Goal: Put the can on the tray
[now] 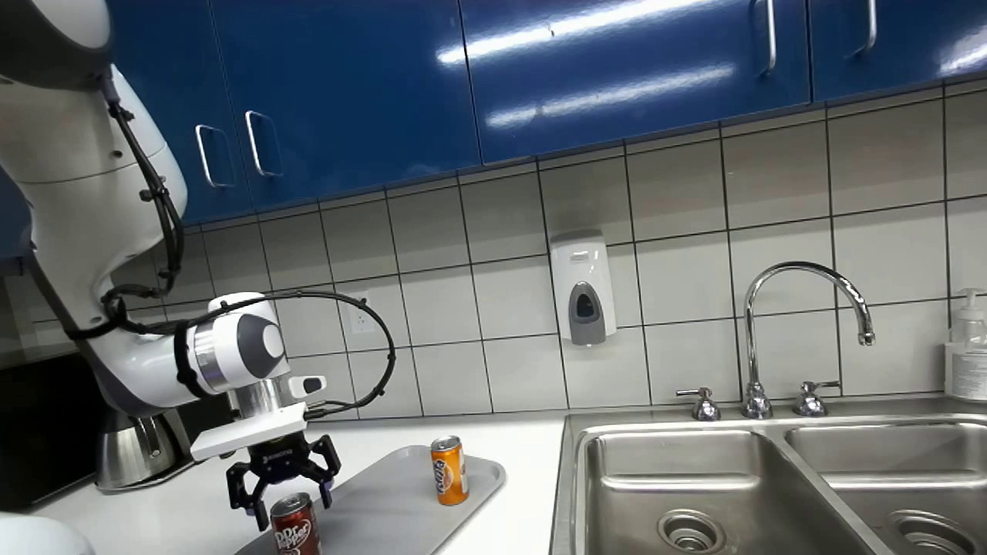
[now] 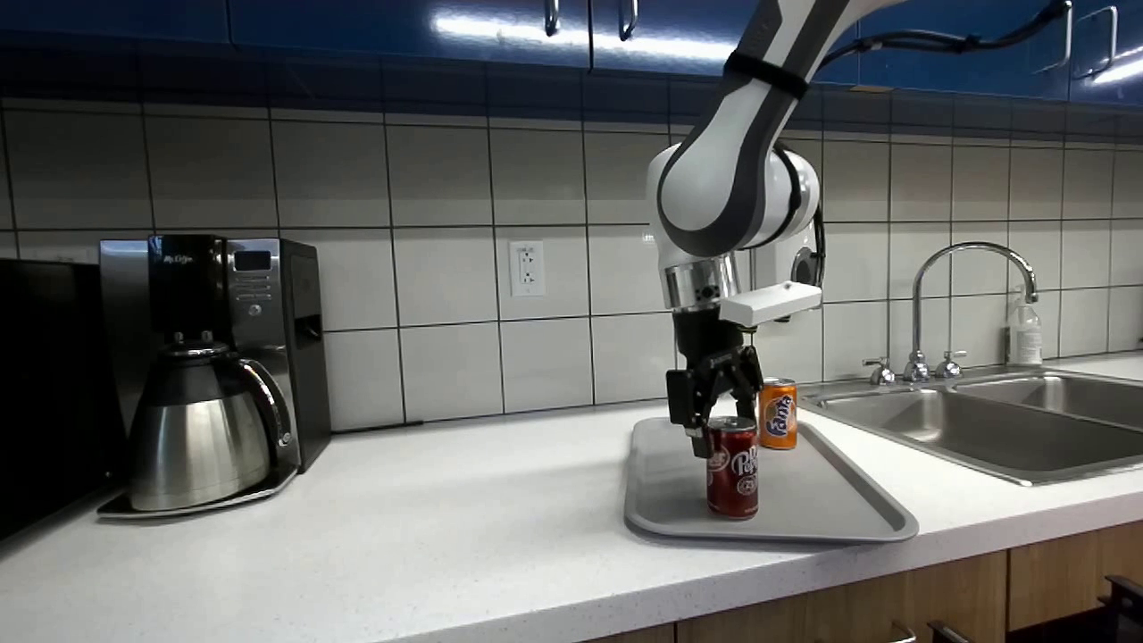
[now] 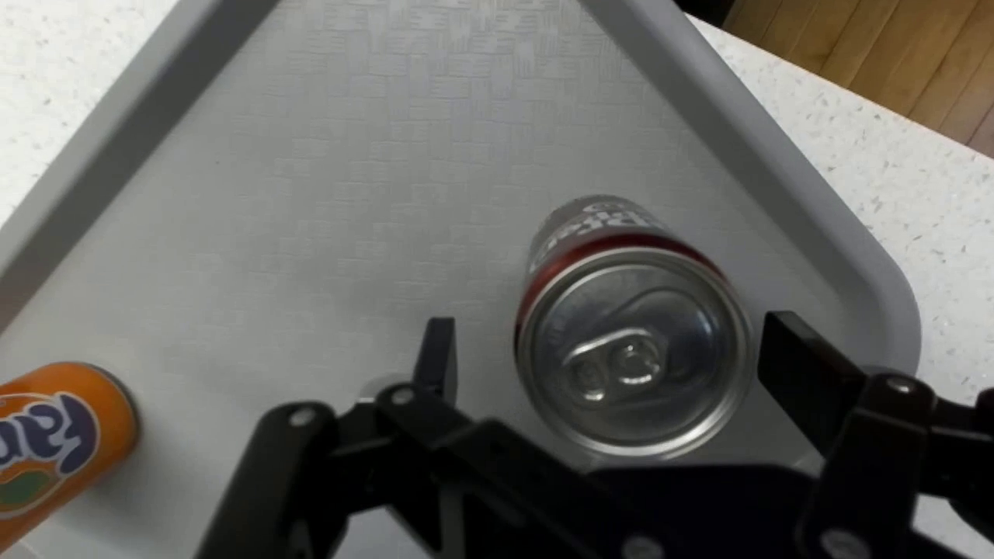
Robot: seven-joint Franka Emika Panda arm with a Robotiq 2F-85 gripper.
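Your gripper (image 1: 292, 506) is released: its fingers (image 3: 808, 380) stand apart with the red can (image 3: 633, 349) between them. Take that can as the centre of your dial in the wrist view. One finger sits at nine o'clock with a visible gap, the other at three, right beside the rim; whether it touches you cannot tell. The can stands upright on the grey tray (image 3: 388, 194), near the rounded corner you see toward three o'clock. On the same tray, close to nine o'clock and well apart, you have the orange can (image 3: 62, 458). Farther out in an exterior view, from the red can again, the sink (image 2: 946, 429) lies between two and three o'clock, the faucet (image 2: 917, 321) near two, the coffee maker (image 2: 259, 335) just past nine.
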